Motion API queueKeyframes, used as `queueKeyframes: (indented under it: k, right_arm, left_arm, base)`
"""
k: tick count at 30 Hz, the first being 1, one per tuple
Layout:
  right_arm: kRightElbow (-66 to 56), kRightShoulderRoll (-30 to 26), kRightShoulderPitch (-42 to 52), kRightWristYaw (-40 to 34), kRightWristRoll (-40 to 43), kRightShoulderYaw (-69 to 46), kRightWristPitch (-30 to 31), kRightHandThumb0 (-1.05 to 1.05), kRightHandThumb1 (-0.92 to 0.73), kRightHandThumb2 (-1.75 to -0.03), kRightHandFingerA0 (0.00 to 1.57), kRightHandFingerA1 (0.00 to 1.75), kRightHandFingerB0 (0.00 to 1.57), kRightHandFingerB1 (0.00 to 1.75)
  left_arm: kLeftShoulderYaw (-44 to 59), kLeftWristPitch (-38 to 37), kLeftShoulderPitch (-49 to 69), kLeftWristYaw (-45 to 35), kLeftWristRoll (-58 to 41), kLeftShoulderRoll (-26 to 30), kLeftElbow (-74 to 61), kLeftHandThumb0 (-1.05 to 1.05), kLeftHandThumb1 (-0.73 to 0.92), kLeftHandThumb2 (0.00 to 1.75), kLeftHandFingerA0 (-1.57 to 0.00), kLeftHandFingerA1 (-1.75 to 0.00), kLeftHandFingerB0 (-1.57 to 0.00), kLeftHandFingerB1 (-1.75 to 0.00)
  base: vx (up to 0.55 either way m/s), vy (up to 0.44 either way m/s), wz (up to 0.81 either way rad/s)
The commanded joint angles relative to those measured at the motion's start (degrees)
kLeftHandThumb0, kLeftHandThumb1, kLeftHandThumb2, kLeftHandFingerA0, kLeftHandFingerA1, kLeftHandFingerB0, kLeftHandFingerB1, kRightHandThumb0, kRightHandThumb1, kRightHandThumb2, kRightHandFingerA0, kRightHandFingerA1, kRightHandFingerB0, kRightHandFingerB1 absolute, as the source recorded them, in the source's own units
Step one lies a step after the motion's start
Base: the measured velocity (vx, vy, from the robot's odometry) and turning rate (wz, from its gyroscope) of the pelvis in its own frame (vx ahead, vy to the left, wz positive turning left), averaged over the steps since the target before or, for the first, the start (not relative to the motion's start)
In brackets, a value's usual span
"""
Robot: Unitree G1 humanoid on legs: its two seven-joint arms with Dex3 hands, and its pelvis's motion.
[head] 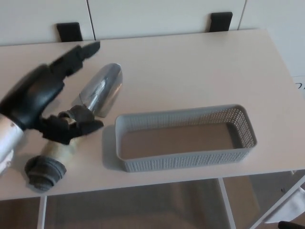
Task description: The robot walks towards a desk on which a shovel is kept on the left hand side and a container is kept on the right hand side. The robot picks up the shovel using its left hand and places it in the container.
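Grasp step in hand, by my reading: the left hand (45, 102) hovers over the shovel (76, 129) handle at about 9 o'clock of the frame, fingers spread wide and holding nothing, upper fingers reaching toward 1 o'clock above the blade, thumb curled low across the handle near its dark collar. Whether the thumb touches the handle, cannot tell. Right hand just shows, a dark fingertip at the bottom right corner. Shovel lies flat on the counter (190, 67), left side, blade pointing to 1 o'clock, butt end to 7 o'clock. Blade is a polished metal scoop, rounded and shiny; handle is pale and cylindrical, wrapped at both ends in dark grey, rumpled, cloth-like material. Container (186, 157) sits just beside it at 3 o'clock of the shovel: a long, shallow, grey rectangular basket, plastic by the look, with finely perforated walls, rounded corners, nothing inside. Counter top is smooth, matte, pale beige. Next move likely calls for closing the fingers round the mid-handle, lifting clear, then carrying toward 3 o'clock and lining the shovel lengthwise with the basket, since the narrow width probably will not take it crosswise.
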Motion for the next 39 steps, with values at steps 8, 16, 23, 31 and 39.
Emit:
queueKeyframes:
  k: [8, 16, 23, 31, 39]
  right_arm:
    - [-0.81, -1.66, 0.13, -0.49, -0.30, -0.55, 0.18, -0.34, -0.43, -0.53, 0.86, 0.51, 0.66, 0.48]
    - [-0.93, -1.62, 0.20, -0.58, -0.33, -0.47, 0.34, -0.33, -0.45, -0.52, 0.88, 0.50, 0.67, 0.47]
    - [-0.16, -1.93, 0.00, -0.56, -0.48, -0.28, -0.17, -0.37, -0.42, -0.52, 0.89, 0.49, 0.69, 0.46]
    - [-0.81, -1.75, -0.04, -0.55, -0.17, 0.03, 0.13, -0.33, -0.43, -0.53, 0.86, 0.51, 0.68, 0.48]
    - [-0.88, -1.71, -0.15, -1.58, -1.05, 0.42, -0.05, -0.35, -0.42, -0.52, 0.88, 0.50, 0.70, 0.47]
  left_arm:
    - [0.40, 11.53, 4.71, 10.04, 17.11, -1.90, -1.73, -0.69, 0.42, 0.80, 0.00, -0.17, 0.00, -0.12]
    - [1.29, 9.75, 5.68, 13.70, 20.97, -3.42, -2.00, -0.66, 0.42, 0.78, -0.02, -0.23, -0.05, -0.16]
    - [-0.52, 9.94, 6.43, 13.41, 23.62, -5.18, -0.58, -0.67, 0.43, 0.78, -0.04, -0.31, -0.07, -0.16]
    - [-2.53, 11.63, 6.20, 12.46, 25.85, -7.43, 3.06, -0.65, 0.41, 0.79, -0.05, -0.42, -0.02, -0.18]
    - [-2.11, 11.51, 5.46, 11.10, 24.88, -8.75, 7.02, -0.65, 0.42, 0.77, -0.05, -0.34, -0.06, -0.14]
  base:
    - [0.00, 0.000, 0.00]
    - [0.00, 0.000, 0.00]
    - [0.00, 0.000, 0.00]
    - [0.00, 0.000, 0.00]
    - [0.00, 0.000, 0.00]
